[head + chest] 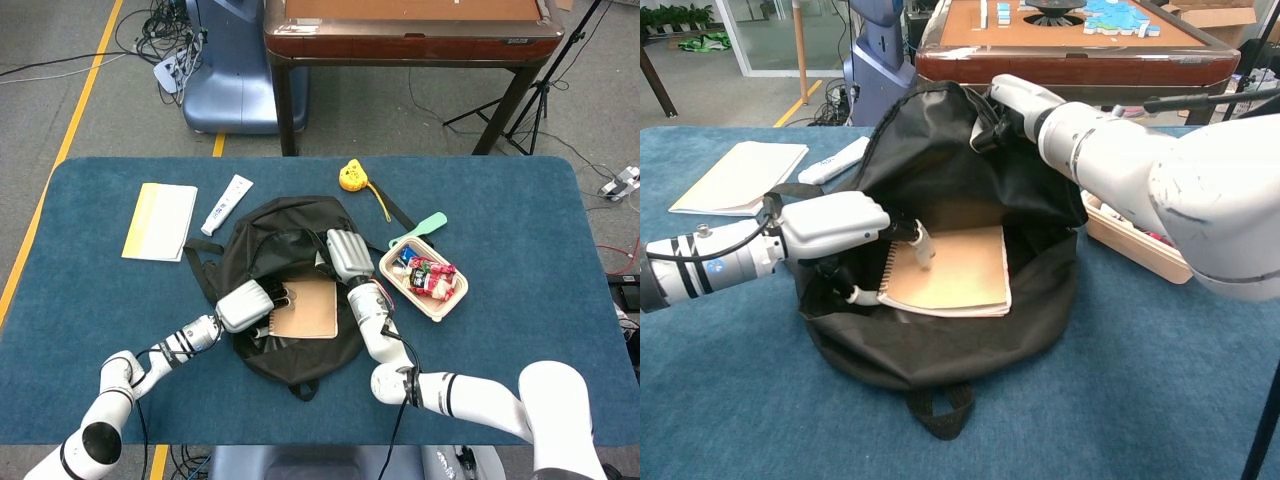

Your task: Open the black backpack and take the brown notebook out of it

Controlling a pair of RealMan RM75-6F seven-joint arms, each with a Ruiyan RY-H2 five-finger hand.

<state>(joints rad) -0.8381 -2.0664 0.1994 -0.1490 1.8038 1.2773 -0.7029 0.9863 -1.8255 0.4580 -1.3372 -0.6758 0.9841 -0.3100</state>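
Head view
Backpack: the black backpack [290, 290] lies open at the middle of the blue table [520, 300], its flap raised.
Notebook: the brown notebook [308, 310], spiral-bound, lies flat inside the opening.
Left hand: the left hand [245, 304] sits at the notebook's left edge, fingers bent down onto it.
Right hand: the right hand [346, 255] is at the flap's right rim; how its fingers lie cannot be told here.
Around the bag: a yellow-edged pad [160, 221] and a white tube [227, 204] to the left, a yellow tape measure [350, 177] beyond, a tray of snacks [424, 277] just right.

Chest view
Notebook: it rests on the bag's lower inner side, spiral edge toward the left hand [835, 225].
Left fingers: one fingertip [924, 256] presses on the cover and the thumb curls under the notebook's near corner, pinching it.
Right hand: the right hand [1008, 100] closes on the top of the flap, holding it upright.
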